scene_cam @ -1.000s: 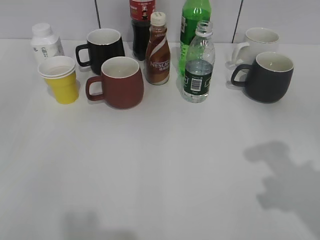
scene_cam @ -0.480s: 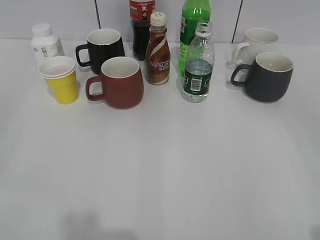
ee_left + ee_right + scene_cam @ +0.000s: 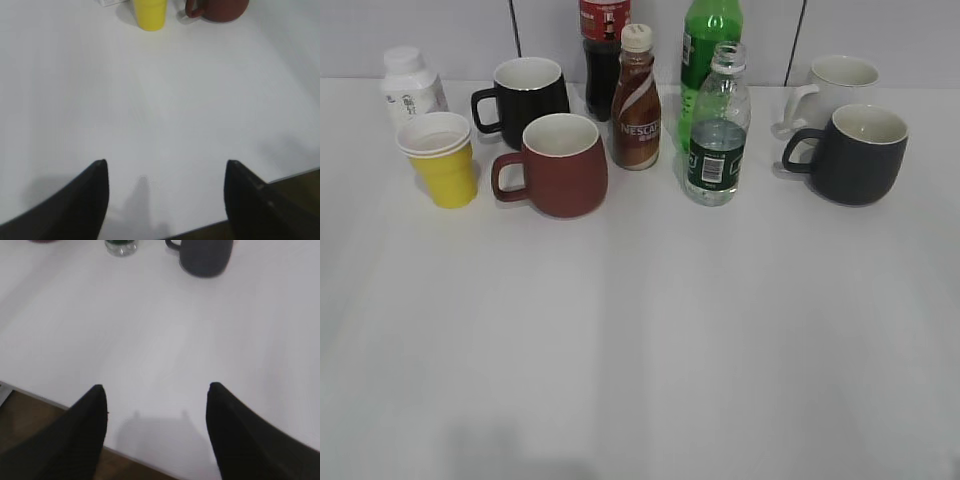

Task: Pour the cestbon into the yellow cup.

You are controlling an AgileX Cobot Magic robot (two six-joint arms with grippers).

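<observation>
The cestbon (image 3: 718, 126), a clear ribbed bottle with a dark green label and no cap, stands upright at the back middle of the white table; its base shows at the top of the right wrist view (image 3: 120, 246). The yellow cup (image 3: 442, 160) stands upright at the back left and shows at the top of the left wrist view (image 3: 149, 13). Neither arm shows in the exterior view. My left gripper (image 3: 165, 167) is open and empty over the table's front edge. My right gripper (image 3: 156, 390) is open and empty, also near the front edge.
A dark red mug (image 3: 558, 165) sits right of the yellow cup, a black mug (image 3: 527, 97) and white jar (image 3: 410, 85) behind. A brown Nescafe bottle (image 3: 636, 100), cola bottle (image 3: 603, 55) and green soda bottle (image 3: 708, 45) stand at the back. A dark grey mug (image 3: 853, 154) and white mug (image 3: 832, 88) stand right.
The arm shadow on the table at the right has gone from the exterior view. The objects have not moved.
</observation>
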